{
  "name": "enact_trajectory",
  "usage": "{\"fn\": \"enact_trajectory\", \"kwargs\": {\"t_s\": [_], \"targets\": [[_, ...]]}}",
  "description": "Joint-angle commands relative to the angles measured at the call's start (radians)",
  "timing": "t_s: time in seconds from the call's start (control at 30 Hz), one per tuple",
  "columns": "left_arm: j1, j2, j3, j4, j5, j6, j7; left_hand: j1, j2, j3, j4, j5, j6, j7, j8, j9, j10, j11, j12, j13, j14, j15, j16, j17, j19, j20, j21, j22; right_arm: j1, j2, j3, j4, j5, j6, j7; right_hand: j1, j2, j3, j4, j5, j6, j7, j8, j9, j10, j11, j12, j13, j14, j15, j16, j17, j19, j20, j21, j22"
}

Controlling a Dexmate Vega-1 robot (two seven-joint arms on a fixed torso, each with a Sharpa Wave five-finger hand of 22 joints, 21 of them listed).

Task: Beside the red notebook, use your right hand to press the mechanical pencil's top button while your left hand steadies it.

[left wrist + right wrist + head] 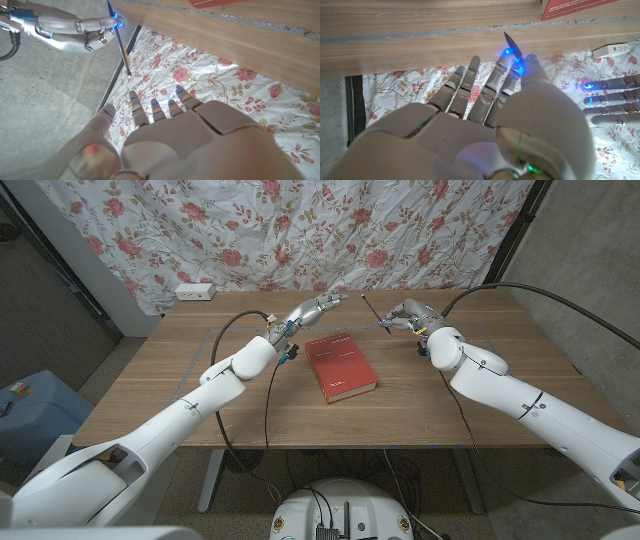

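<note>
Fingertips [512,59] of the right hand [408,315] pinch the mechanical pencil [372,310], holding it lifted above the far table [180,395], just right of the red notebook [340,366]. Left hand [312,311], beyond the notebook's far left corner, hovers with fingers [150,107] spread, holding nothing, well apart from the pencil. Judged step: presenting the pencil; steadying has not begun. Next, the left hand must close on the barrel so the right can shift to the button. That button is too small to make out, and which end faces up cannot be told.
</note>
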Motion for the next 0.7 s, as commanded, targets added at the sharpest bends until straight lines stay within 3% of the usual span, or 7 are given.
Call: {"fn": "enact_trajectory", "kwargs": {"t_s": [0.03, 0.7], "targets": [[0.013, -0.009, -0.027, 0.0, -0.027, -0.008, 0.035, 0.007, 0.051, 0.005, -0.009, 0.002, -0.013, 0.002, -0.003, 0.003, 0.014, -0.001, 0.011, 0.002, 0.009, -0.066, 0.006, 0.001, 0.012, -0.042, 0.005, 0.002, -0.001, -0.014, -0.01, 0.032, -0.038, 0.062, -0.004, 0.01, -0.001, 0.003, -0.001, 0.006, 0.016, -0.01, 0.009, 0.005, -0.003, 0.002, 0.004, 0.002, 0.007, -0.151, 0.008, 0.002, 0.005, -0.001, 0.003, 0.003], [0.017, -0.01, -0.046, 0.005, -0.061, -0.008, 0.042, 0.009, 0.051, 0.01, -0.018, 0.001, -0.034, 0.002, -0.004, 0.003, 0.024, 0.002, 0.01, 0.002, 0.022, -0.066, 0.004, 0.001, 0.021, -0.04, 0.006, 0.002, 0.008, -0.026, -0.017, 0.069, -0.147, 0.124, 0.019, 0.014, -0.002, 0.006, -0.002, 0.007, 0.013, -0.01, 0.013, 0.014, -0.007, 0.001, 0.004, 0.004, 0.012, -0.153, 0.005, 0.0, 0.012, -0.01, 0.003, 0.002]]}}
